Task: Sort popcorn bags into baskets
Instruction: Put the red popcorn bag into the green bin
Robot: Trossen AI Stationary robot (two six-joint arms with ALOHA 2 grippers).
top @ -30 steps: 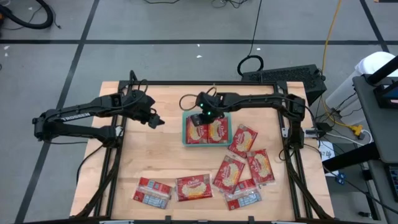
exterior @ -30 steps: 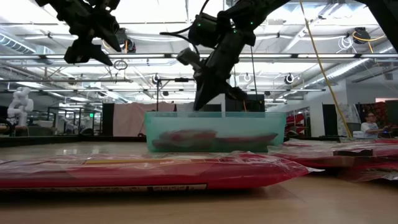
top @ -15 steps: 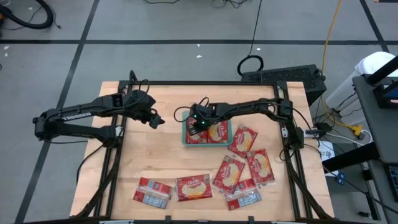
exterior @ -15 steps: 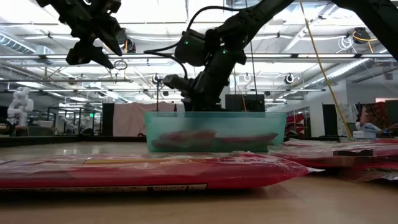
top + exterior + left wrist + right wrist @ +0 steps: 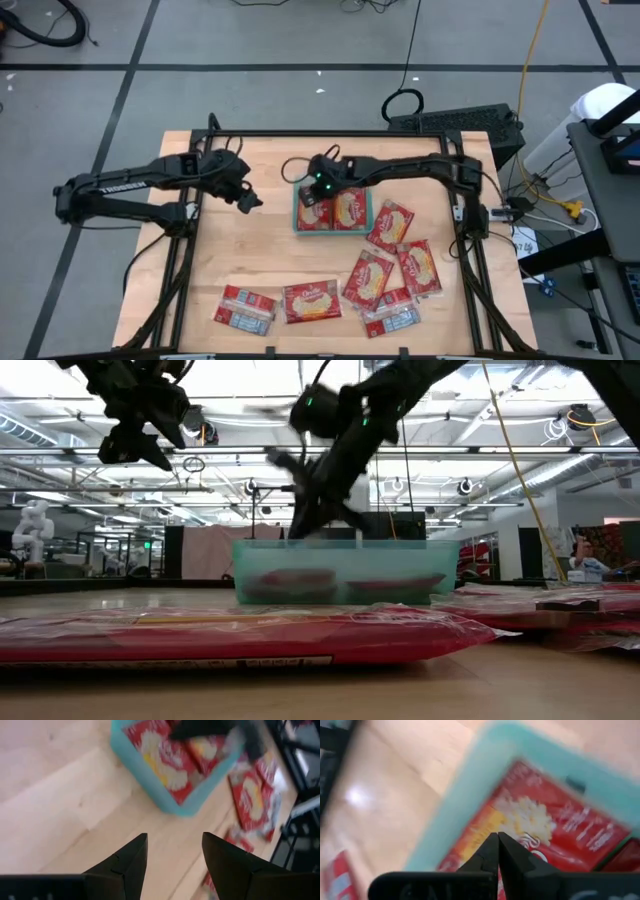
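Wrist view: right tool [image 5: 497,851] closed above tray's [image 5: 470,785] packet [image 5: 540,827]; overhead also shows it there.

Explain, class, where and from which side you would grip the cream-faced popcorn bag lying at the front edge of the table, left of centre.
That popcorn bag lies flat, picture side up, with the grey-panelled bag close along its left end. Probably best to come straight down and pinch one long edge, near or far, since both look free of neighbours.
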